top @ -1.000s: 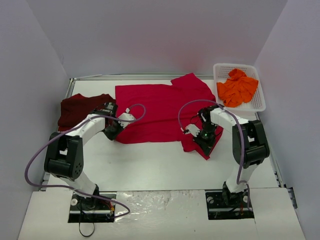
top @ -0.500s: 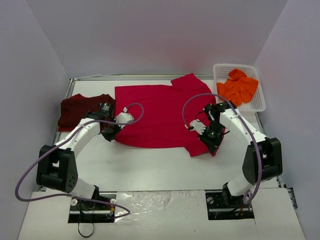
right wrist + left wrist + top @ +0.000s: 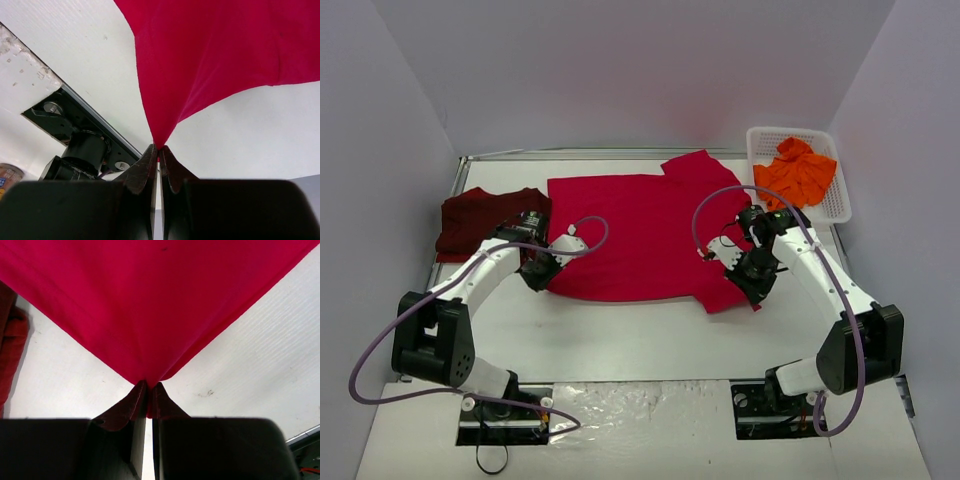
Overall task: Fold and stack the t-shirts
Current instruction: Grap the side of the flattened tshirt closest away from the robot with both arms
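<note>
The bright red t-shirt [image 3: 640, 230] lies spread across the table's middle. My left gripper [image 3: 542, 275] is shut on its near left corner, with the cloth [image 3: 150, 315] pinched between the jaws in the left wrist view. My right gripper [image 3: 752, 290] is shut on its near right corner, where the cloth [image 3: 210, 55] is pulled taut from the jaws in the right wrist view. The dark maroon t-shirt [image 3: 480, 215] lies folded at the far left; its edge shows in the left wrist view [image 3: 10, 345]. The orange t-shirt [image 3: 796, 175] is crumpled in the basket.
A white lattice basket [image 3: 840, 205] stands at the far right. Grey walls close in the back and both sides. The right wrist view shows the table's metal edge rail [image 3: 95, 127] and an arm base [image 3: 80, 150].
Both grippers have drawn apart, the left slightly toward the near left, the right toward the right, stretching the red shirt's near edge flatter. The right arm's elbow swung outward.
</note>
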### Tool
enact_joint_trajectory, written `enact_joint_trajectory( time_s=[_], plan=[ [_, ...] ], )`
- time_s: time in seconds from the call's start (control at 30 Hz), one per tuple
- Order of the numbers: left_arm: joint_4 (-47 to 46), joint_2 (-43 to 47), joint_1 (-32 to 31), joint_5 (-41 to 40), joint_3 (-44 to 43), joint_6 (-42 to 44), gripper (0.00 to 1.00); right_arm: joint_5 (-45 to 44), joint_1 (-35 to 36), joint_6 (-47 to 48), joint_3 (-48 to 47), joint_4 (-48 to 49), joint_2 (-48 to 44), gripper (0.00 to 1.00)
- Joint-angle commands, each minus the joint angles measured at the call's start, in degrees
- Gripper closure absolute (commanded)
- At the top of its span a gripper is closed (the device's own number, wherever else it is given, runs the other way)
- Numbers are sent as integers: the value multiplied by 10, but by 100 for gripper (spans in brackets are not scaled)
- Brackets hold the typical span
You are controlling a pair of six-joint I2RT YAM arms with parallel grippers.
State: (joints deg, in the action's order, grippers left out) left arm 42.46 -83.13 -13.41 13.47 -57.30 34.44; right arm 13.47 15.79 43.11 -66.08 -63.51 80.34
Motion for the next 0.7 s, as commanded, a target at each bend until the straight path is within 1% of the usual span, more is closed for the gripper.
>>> enact_joint_trajectory(
  time_s=[0.0, 0.13, 0.3, 0.5, 0.67],
  plan=[
    [40, 24, -4, 12, -4, 19, 97, -11, 0, -6, -3, -44, -16, 100],
    [46, 42, -4, 25, -11, 20, 98, -10, -1, -2, -17, -44, -14, 100],
    [53, 56, -3, 18, -33, 20, 98, -17, -3, 0, -39, -43, 6, 100],
    [45, 64, -3, 7, -55, 10, 98, -35, -8, -3, -96, -28, 40, 100],
    [40, 49, -3, -1, -70, 2, 98, -55, -9, -14, -141, -10, 78, 100]
  ],
)
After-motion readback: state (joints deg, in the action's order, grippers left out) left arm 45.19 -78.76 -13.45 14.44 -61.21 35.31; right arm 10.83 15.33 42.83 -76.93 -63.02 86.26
